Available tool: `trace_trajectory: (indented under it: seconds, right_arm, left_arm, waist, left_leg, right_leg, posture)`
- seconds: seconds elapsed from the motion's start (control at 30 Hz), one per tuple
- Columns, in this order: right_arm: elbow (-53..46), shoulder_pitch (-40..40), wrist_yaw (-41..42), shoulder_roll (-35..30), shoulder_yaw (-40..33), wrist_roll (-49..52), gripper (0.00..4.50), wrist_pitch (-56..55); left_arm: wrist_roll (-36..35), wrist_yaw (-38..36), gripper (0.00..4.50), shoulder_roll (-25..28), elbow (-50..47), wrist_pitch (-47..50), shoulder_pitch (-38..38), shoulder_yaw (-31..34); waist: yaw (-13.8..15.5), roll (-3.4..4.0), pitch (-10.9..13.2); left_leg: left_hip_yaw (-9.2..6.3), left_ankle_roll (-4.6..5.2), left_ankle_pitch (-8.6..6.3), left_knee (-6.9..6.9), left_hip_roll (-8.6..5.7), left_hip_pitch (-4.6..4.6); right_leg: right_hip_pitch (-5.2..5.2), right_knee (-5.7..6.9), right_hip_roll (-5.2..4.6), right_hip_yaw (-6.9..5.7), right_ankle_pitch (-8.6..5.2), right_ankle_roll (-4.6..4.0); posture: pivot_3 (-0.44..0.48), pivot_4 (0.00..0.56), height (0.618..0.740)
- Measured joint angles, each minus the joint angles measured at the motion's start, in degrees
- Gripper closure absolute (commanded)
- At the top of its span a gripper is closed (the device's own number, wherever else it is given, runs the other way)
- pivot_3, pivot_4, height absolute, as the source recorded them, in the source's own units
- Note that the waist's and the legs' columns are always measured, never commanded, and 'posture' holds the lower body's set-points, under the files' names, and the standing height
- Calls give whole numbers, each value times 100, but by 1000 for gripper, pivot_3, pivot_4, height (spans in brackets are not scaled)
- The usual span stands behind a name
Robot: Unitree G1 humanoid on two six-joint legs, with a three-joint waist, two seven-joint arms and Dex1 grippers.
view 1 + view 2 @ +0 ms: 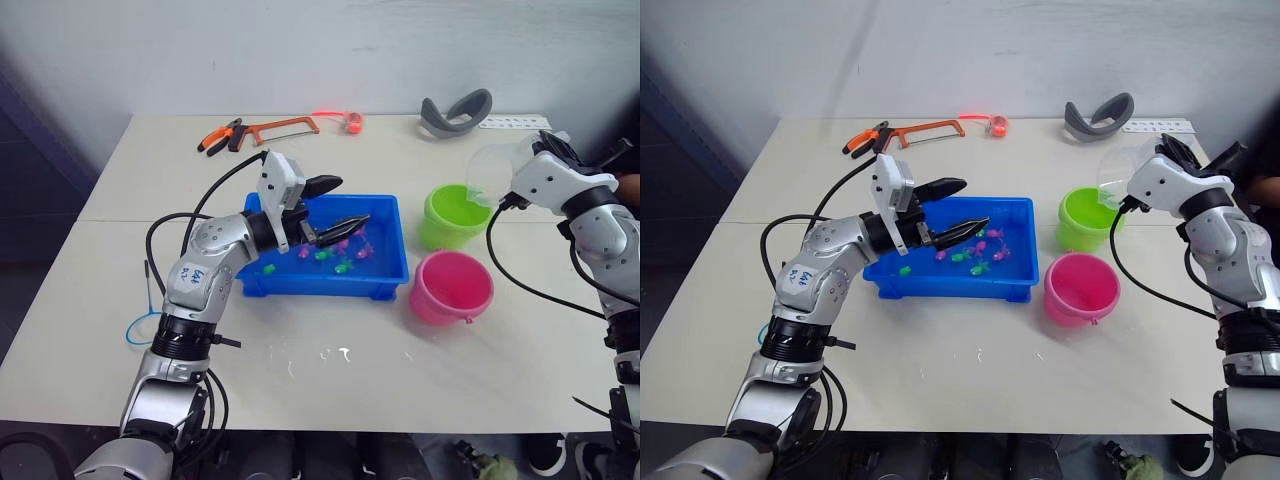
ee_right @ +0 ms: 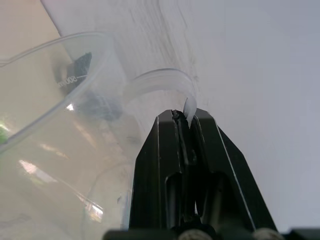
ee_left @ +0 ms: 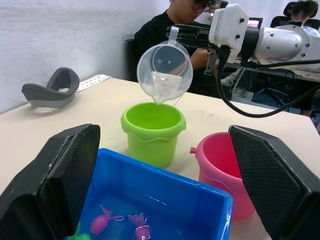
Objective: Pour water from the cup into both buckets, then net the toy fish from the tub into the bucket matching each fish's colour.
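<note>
My right gripper [image 2: 186, 116] is shut on the handle of the clear cup [image 1: 489, 172]. The cup is tipped with its spout over the lime green bucket [image 1: 452, 216], and a little water lies at the lowered lip of the cup [image 3: 165, 70]. The pink bucket [image 1: 452, 288] stands just in front of the green one. My left gripper [image 1: 352, 200] hangs open above the blue tub [image 1: 320, 285], holding nothing. Several small pink and green toy fish [image 1: 338, 250] float in the tub. The net [image 1: 146, 318] lies flat near the table's left edge.
An orange hacksaw [image 1: 285, 128], pliers [image 1: 222, 137], a red tape roll [image 1: 352, 122] and a grey curved piece [image 1: 455, 110] lie along the far edge. Water drops [image 1: 330, 353] spot the table in front of the tub. A person [image 3: 167, 25] sits at the table's right side.
</note>
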Motion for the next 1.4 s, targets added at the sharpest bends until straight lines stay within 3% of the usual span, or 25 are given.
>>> trace_trajectory:
  seconds: [0.63,0.97,1.13,1.4]
  right_arm:
    - [838,-502,-1172,-594,782,-1379,4461,-1156]
    - [1016,-509,-1503,-599,849,-1504,4461,-1600]
    - [1046,-376,-1031,-422,506,-543,4461,-1645]
    - [541,214,881,566,-1237,2898,4461,77]
  left_arm:
    - [-21,56,0,-111,0,31,1,17]
    - [-55,84,0,-161,12,133,-185,78]
    - [-119,-7,0,-53,9,133,-204,145]
    - [-588,-886,0,304,-41,56,-140,387]
  waist:
    - [-31,-6,5]
    - [-94,-10,8]
    - [-101,-14,10]
    - [-87,-25,17]
  left_leg:
    - [-2,-2,1,0,0,-2]
    - [-3,-4,2,-1,1,-3]
    - [-4,-5,3,-1,2,-3]
    - [-15,-3,4,4,4,-7]
  right_leg:
    - [0,-2,0,-2,0,0]
    - [0,-1,1,-2,0,0]
    - [0,-1,1,-4,0,0]
    - [4,-1,1,-14,0,0]
  posture:
    - [0,150,740]
    - [0,150,740]
    - [0,150,740]
    - [0,150,740]
